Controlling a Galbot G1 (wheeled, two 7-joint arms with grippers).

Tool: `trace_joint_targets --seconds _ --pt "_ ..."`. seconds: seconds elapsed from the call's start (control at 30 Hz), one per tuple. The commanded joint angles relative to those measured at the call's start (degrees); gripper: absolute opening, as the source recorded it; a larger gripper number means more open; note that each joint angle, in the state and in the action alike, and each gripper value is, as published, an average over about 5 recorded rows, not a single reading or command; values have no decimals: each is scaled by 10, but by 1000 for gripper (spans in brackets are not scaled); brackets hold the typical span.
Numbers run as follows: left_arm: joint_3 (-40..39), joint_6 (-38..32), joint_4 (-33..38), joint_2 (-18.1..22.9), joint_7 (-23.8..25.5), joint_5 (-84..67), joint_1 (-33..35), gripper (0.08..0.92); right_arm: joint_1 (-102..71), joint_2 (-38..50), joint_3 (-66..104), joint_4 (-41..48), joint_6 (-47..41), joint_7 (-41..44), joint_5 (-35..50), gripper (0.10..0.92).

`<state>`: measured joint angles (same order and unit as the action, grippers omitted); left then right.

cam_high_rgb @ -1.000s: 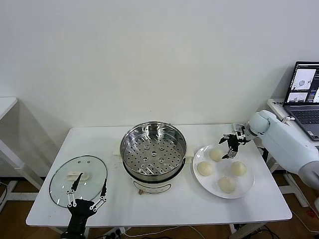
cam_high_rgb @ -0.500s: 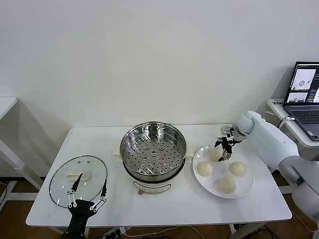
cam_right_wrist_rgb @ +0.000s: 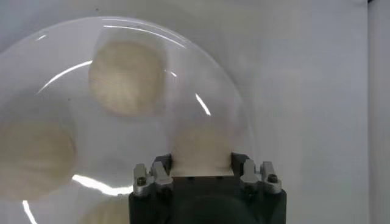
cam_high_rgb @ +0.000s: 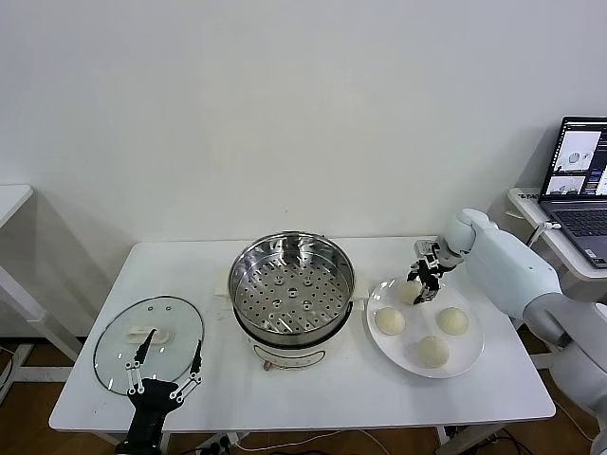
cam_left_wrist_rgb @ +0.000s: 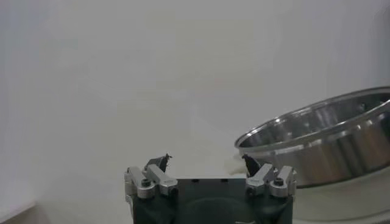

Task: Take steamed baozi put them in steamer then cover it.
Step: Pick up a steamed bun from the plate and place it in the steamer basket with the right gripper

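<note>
The steamer (cam_high_rgb: pixel 292 294) stands open at mid-table, its perforated tray bare; its steel wall (cam_left_wrist_rgb: pixel 329 140) also shows in the left wrist view. To its right, a white plate (cam_high_rgb: pixel 469 355) holds several baozi. My right gripper (cam_high_rgb: pixel 423 284) is down at the plate's far side, shut on the rear baozi (cam_high_rgb: pixel 409 292). In the right wrist view that baozi (cam_right_wrist_rgb: pixel 201 143) is squeezed between the right gripper (cam_right_wrist_rgb: pixel 201 159) jaws, with three others (cam_right_wrist_rgb: pixel 128 76) (cam_right_wrist_rgb: pixel 33 158) farther off. The cover (cam_high_rgb: pixel 149 343) lies flat at the left. My left gripper (cam_high_rgb: pixel 166 374) hangs open over its near edge, holding nothing.
A laptop (cam_high_rgb: pixel 580 185) sits on a side desk at the far right, beyond the table's edge. A white wall rises behind the table. Bare tabletop (cam_high_rgb: pixel 313 393) lies in front of the steamer.
My right gripper has moved left and down onto the plate's rear baozi and closed on it. The left arm has not moved.
</note>
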<state>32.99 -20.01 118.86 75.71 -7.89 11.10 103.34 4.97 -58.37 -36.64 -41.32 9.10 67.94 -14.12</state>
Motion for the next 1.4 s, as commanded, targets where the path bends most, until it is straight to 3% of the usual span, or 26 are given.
trace_joint_targets --seconds 0.03,0.2,0.4,0.77,1.4 --pt "-5 2 2 -1 -1 0 -2 823 116 8 -36 -121 158 16 0 670" --pt "-7 0 6 -1 -2 0 0 823 197 -46 -72 -140 284 18 -21 672" --pt "-7 -3 11 -1 -3 0 1 823 237 -104 -129 -181 340 12 -20 670" --pt "-8 -4 13 -4 -5 -1 -1 823 186 -138 -164 -232 364 2 -81 670" --pt "-1 -7 13 -1 -7 -4 -3 823 107 -226 -138 -117 367 -18 -182 670"
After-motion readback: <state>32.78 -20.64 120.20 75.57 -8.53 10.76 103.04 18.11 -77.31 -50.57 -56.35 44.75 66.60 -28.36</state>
